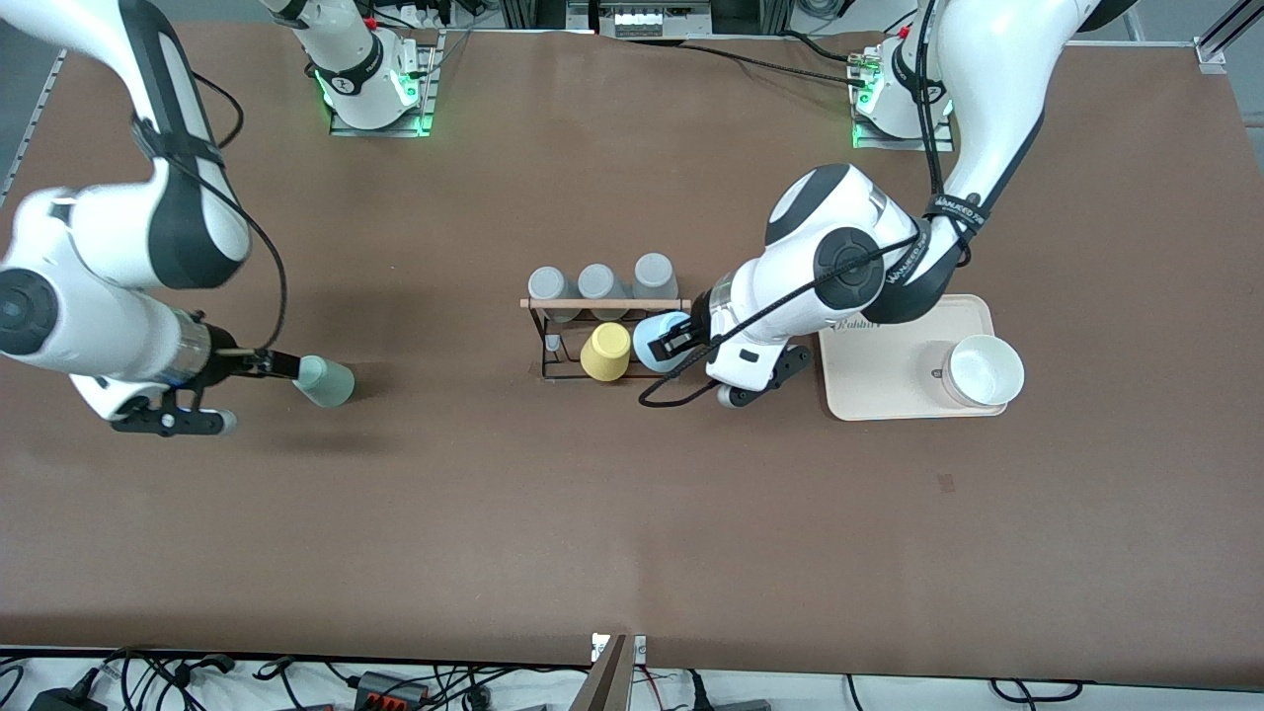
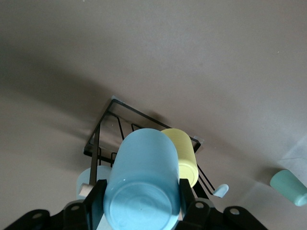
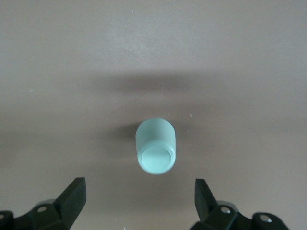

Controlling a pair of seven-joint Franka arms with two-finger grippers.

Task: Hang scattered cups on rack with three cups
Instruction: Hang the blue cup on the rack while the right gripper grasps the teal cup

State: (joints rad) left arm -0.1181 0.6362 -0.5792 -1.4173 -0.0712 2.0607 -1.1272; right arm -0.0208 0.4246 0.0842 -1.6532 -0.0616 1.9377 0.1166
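My left gripper (image 1: 679, 342) is shut on the light blue cup (image 1: 657, 342), holding it at the rack's (image 1: 604, 304) end toward the left arm, beside a yellow cup (image 1: 605, 352). In the left wrist view the blue cup (image 2: 144, 177) sits between my fingers (image 2: 98, 192), above the black wire rack (image 2: 139, 117). Whether it is on a peg is hidden. Three grey cups (image 1: 597, 281) stand on the rack's row farther from the front camera. The mint-green cup (image 1: 326, 381) stands upside down on the table. My right gripper (image 1: 284, 366) is open just short of it, and the cup (image 3: 155, 146) stands ahead of my spread fingertips (image 3: 74, 191).
A cream tray (image 1: 889, 380) with a white bowl (image 1: 983, 370) sits toward the left arm's end, beside the left arm's wrist. The mint cup also shows in the left wrist view (image 2: 288, 187).
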